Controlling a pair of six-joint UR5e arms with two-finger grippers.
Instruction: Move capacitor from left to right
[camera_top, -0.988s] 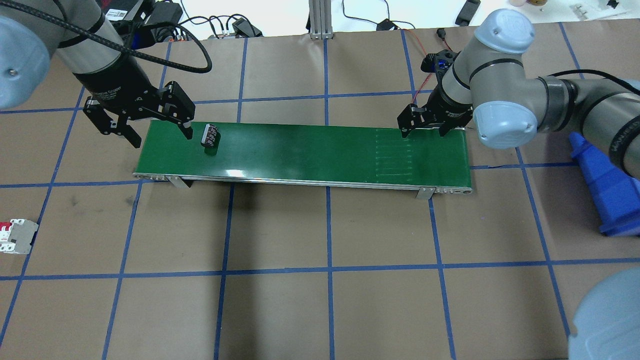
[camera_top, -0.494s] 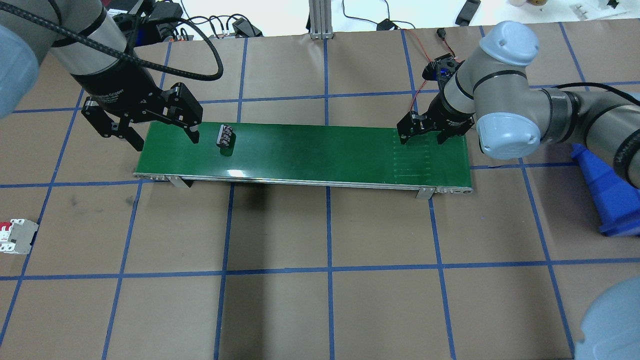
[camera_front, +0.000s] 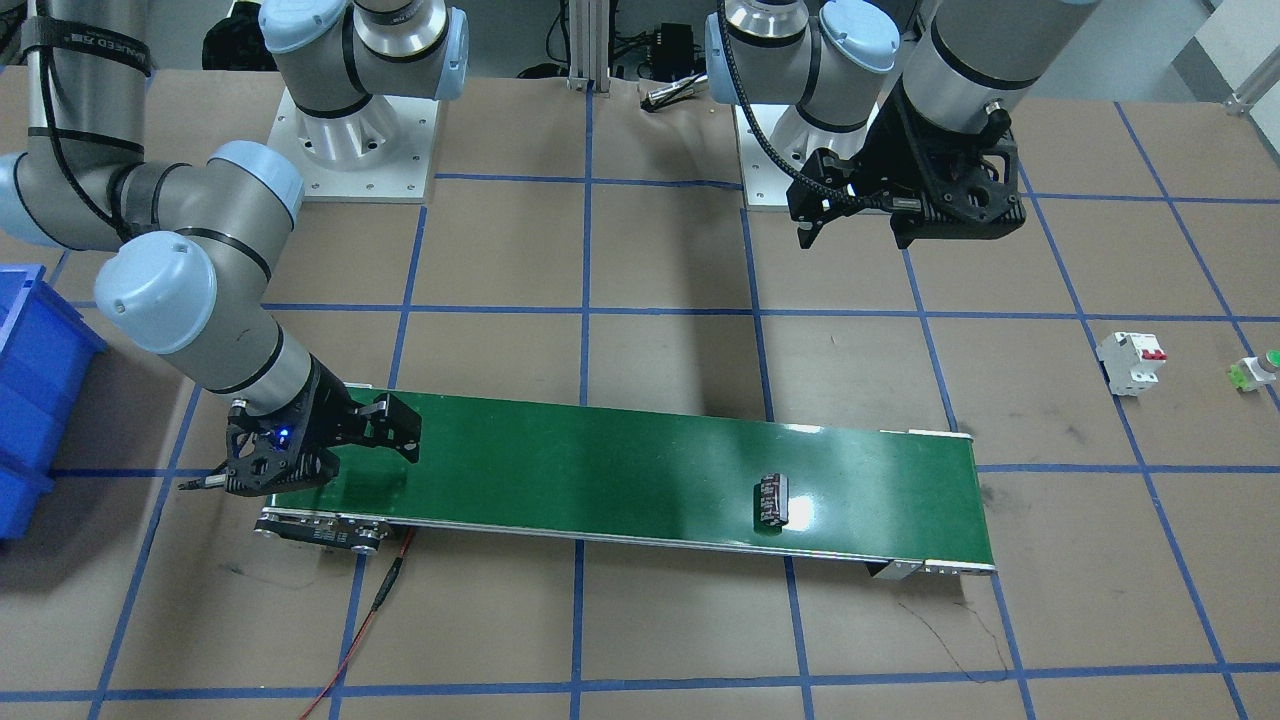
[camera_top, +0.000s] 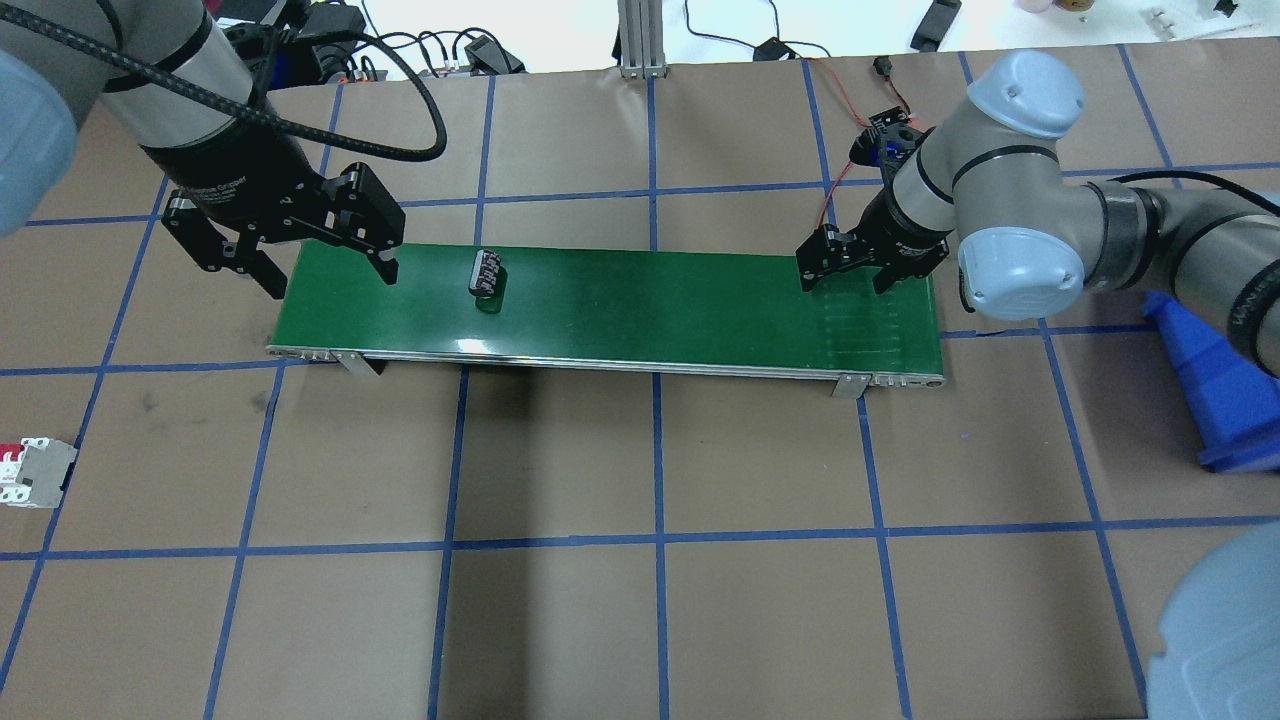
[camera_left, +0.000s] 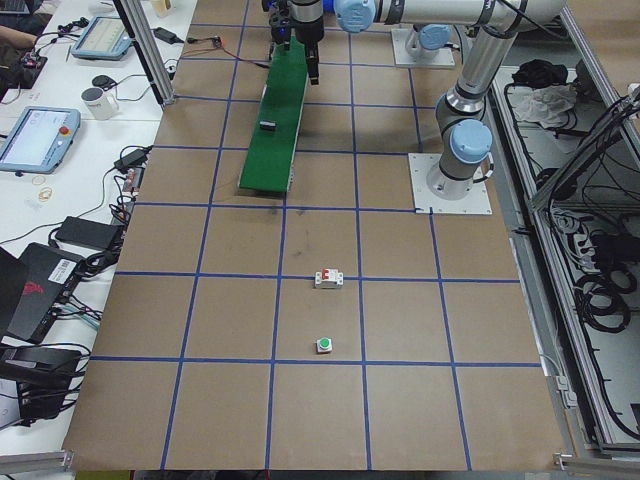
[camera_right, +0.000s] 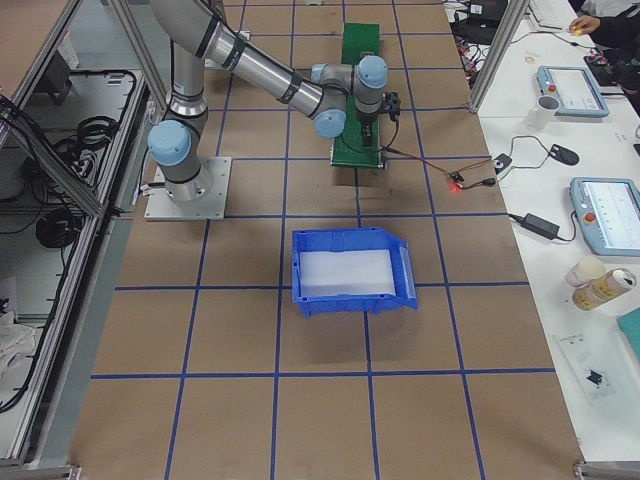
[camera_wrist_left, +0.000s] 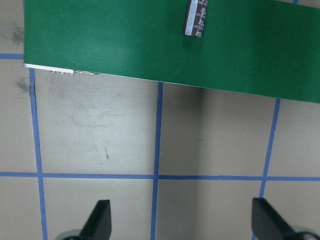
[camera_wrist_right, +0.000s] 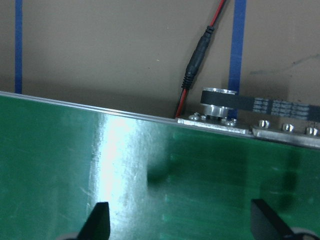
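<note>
Capacitor (camera_top: 487, 272) lies on the green conveyor belt (camera_top: 620, 305), in the belt's left portion, roughly midway between its two long edges. It is set crosswise to the belt's length with the ribbed side up. Nothing touches it.

Left gripper (camera_top: 331, 282) hangs high above the brown paper on the near side of the belt, jaws spread wide and holding nothing. Both fingers are outside the belt's near edge, above the brown paper. The capacitor is not between them. It sits on the belt, far below and well beyond both fingers. In my left wrist view the capacitor shows at the top of the frame on the green, with both fingertips (camera_wrist_left: 101, 216) at the bottom edge over the paper on the near side of the belt.

Right gripper (camera_top: 844, 285) is low over the belt's right end, at the far long edge, jaws spread, nothing held. The right wrist view shows only bare green belt between its fingers, with the belt's metal edge, a pulley and a red-and-black cable (camera_wrist_right: 196, 65) past it. Most of the belt's length separates this gripper from the capacitor.

Off the belt, well past its left end: a white breaker (camera_front: 1132, 362) and a green-capped push button (camera_front: 1255, 372). A blue bin (camera_right: 350, 272) stands past the belt's right end.
</note>
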